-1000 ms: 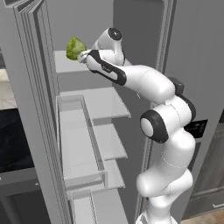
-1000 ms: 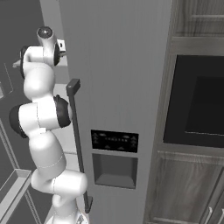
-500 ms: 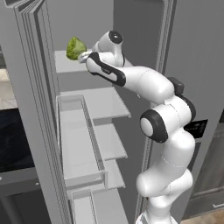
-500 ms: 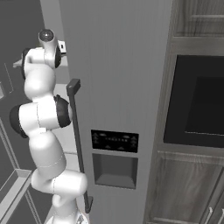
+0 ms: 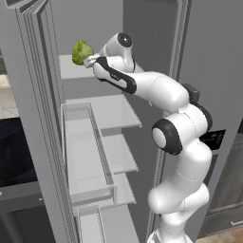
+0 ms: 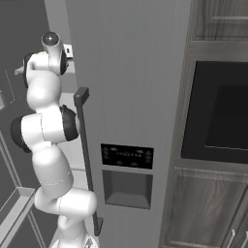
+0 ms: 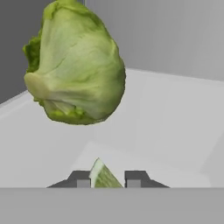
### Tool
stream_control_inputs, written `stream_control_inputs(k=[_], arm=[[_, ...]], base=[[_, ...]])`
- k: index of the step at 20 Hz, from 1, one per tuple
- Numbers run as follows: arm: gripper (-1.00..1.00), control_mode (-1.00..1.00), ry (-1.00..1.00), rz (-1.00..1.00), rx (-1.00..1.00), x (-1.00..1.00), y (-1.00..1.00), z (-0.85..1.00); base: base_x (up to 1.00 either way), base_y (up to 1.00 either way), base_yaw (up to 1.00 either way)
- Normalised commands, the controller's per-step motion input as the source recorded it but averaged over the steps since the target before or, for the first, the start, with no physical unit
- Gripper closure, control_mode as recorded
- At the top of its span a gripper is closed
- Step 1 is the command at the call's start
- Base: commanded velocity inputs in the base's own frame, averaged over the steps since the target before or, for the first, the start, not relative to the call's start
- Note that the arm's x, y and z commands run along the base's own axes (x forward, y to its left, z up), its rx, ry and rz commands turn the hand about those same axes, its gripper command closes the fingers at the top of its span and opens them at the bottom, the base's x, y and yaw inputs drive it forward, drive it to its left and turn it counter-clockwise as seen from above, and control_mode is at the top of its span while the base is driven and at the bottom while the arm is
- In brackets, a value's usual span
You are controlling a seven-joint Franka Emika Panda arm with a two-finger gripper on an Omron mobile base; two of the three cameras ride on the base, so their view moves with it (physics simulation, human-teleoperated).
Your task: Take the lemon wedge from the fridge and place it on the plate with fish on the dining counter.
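My end effector [image 7: 107, 178] pinching the lemon wedge [image 7: 104, 176] on the fridge's [image 5: 199, 71] top shelf [image 7: 175, 131]

The wedge sits at the bottom centre of the hand view, between my two fingertips [image 7: 81, 178], jaws drawn in narrow against it; I judge it light, soft and a little slippery, so I'd hold its flat flanks gently rather than squeeze the pulp. My arm reaches up and across to the upper left of the left base view, wrist beside the leafy green ball [image 5: 81, 52] (near enough to nudge, I reckon).
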Motion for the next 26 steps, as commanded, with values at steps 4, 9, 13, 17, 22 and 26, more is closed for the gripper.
stream_control_inputs(k=[4, 9, 13, 17, 22, 26], arm=[[1.00, -1.00, 0.01, 0.00, 0.00, -0.33, 0.00, 0.00], [1.00, -1.00, 0.00, 0.00, 0.03, -0.92, 0.00, 0.00], [1.00, -1.00, -0.02, 0.00, 0.04, -1.00, 0.01, 0.01], [1.00, -1.00, -0.08, 0.00, 0.05, -1.00, 0.00, 0.01], [1.00, -1.00, -0.17, 0.00, 0.07, -1.00, -0.02, 0.01], [1.00, -1.00, -0.27, 0.00, 0.02, -1.00, -0.34, 0.00]], base=[[0.00, 0.00, 0.00], [0.00, 0.00, 0.00], [0.00, 0.00, 0.00], [0.00, 0.00, 0.00], [0.00, 0.00, 0.00], [0.00, 0.00, 0.00]])
